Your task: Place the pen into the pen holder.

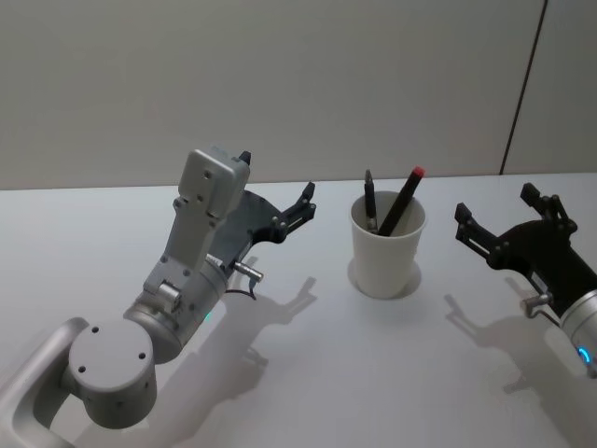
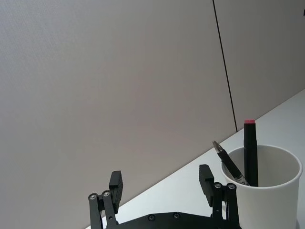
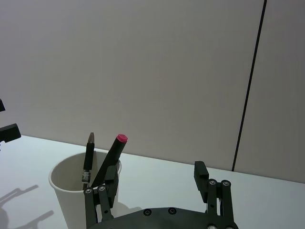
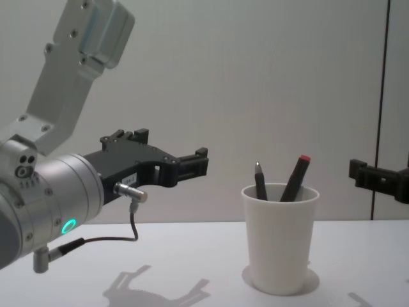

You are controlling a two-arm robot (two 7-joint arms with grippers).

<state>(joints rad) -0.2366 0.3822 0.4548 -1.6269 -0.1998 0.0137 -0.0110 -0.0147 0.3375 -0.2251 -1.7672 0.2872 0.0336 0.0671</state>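
The pen holder (image 1: pixel 386 257) (image 2: pixel 269 195) (image 3: pixel 66 198) (image 4: pixel 280 240), a white paper cup, stands upright on the table. Two pens lean inside it. One is a black pen with a red end (image 1: pixel 404 198) (image 2: pixel 250 152) (image 3: pixel 113 151) (image 4: pixel 298 174). The other is a dark pen with a metal-ringed tip (image 1: pixel 370 201) (image 2: pixel 229 163) (image 3: pixel 88 155) (image 4: pixel 260 180). My left gripper (image 1: pixel 277 179) (image 2: pixel 161 176) (image 4: pixel 174 152) hovers open and empty, left of the cup and above the table. To the cup's right, my right gripper (image 1: pixel 497 203) (image 3: pixel 156 172) (image 4: pixel 377 176) is open and empty too.
The white table (image 1: pixel 317 373) stretches around the cup, with the arms' shadows on it. A grey wall with a dark vertical seam (image 1: pixel 522 89) rises right behind the table's far edge.
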